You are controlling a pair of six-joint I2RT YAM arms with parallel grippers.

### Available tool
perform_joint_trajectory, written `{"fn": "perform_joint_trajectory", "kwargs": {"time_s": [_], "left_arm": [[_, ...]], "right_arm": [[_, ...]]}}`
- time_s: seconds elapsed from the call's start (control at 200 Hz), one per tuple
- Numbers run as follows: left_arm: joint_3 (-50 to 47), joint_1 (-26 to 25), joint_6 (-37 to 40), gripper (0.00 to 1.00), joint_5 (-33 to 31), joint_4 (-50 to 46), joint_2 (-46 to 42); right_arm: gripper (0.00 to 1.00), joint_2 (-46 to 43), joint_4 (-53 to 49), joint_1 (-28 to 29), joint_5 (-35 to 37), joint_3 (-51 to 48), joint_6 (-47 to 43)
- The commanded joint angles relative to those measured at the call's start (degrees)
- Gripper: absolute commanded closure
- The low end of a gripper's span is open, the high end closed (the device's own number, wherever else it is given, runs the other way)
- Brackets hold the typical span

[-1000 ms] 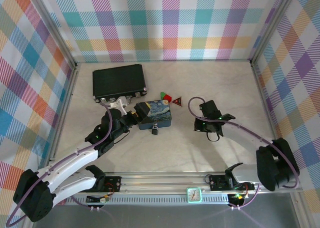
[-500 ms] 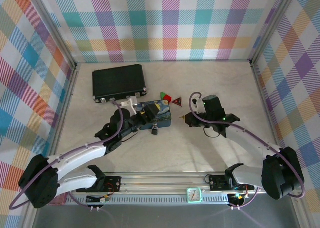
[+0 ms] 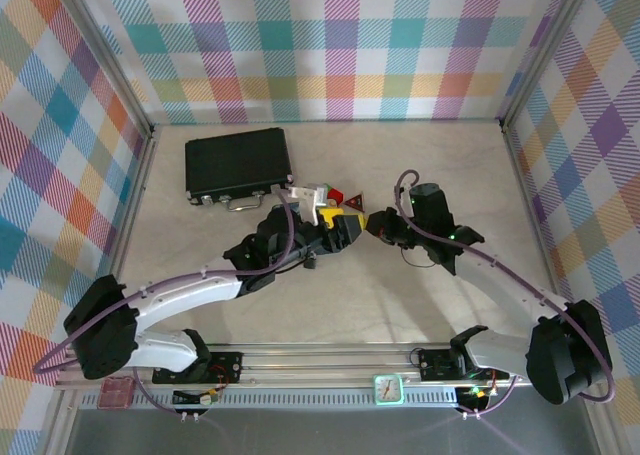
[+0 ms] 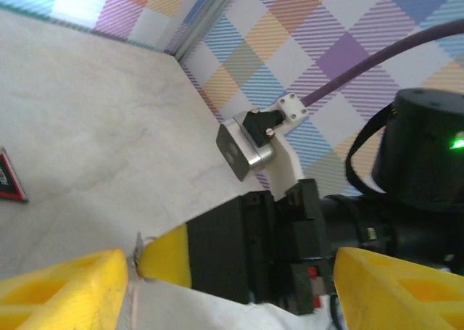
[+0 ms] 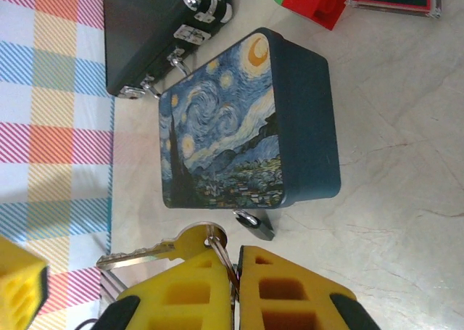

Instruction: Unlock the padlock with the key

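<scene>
— At lower centre of the right wrist view, what shows?
— Right gripper (image 5: 233,279), fingers pressed together, pinching the key (image 5: 145,256). Just above, the padlock (image 5: 254,225) sits against the blue box (image 5: 239,120).
— And the left gripper (image 4: 232,268)?
— Jaws spread apart.

Key (image 5: 156,252): bow in view above right gripper (image 5: 233,261) fingers. Padlock (image 5: 257,226): keyway too small to discern. Dark red triangle (image 4: 9,176): cut by left edge. Red block (image 5: 313,0): cut by top edge.

I see a pale marbled table (image 3: 460,175); plaid walls (image 3: 330,45) enclose three edges, an aluminium rail (image 3: 330,358) runs along its near edge.
</scene>
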Motion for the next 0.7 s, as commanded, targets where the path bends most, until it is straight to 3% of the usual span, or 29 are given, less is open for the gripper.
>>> {"fn": "perform_joint_trajectory", "kwargs": {"time_s": [0.0, 0.13, 0.405, 0.555, 0.695], "left_arm": [[2.75, -0.29, 7.91, 0.37, -1.12, -1.74, 3.43], [4.01, -0.29, 7.19, 0.46, -0.57, -0.92, 6.64], [5.29, -0.29, 4.98, 0.52, -1.14, 2.81, 9.44], [6.31, -0.29, 4.47, 0.68, 0.05, 3.45, 11.27], [5.92, -0.20, 3.30, 0.96, -0.03, 4.20, 11.96]], "right_arm": [[1.00, -2.16, 1.56, 0.46, -1.19, -0.82, 2.55], [1.00, -2.73, 2.22, 0.47, -1.14, -1.40, 2.57], [1.00, -3.26, 1.23, 0.46, -1.08, -0.96, 1.44], [1.00, -3.25, 0.74, 0.46, -1.06, -0.49, 0.90], [1.00, -3.16, 0.73, 0.43, -0.65, -0.24, 0.64]]}}
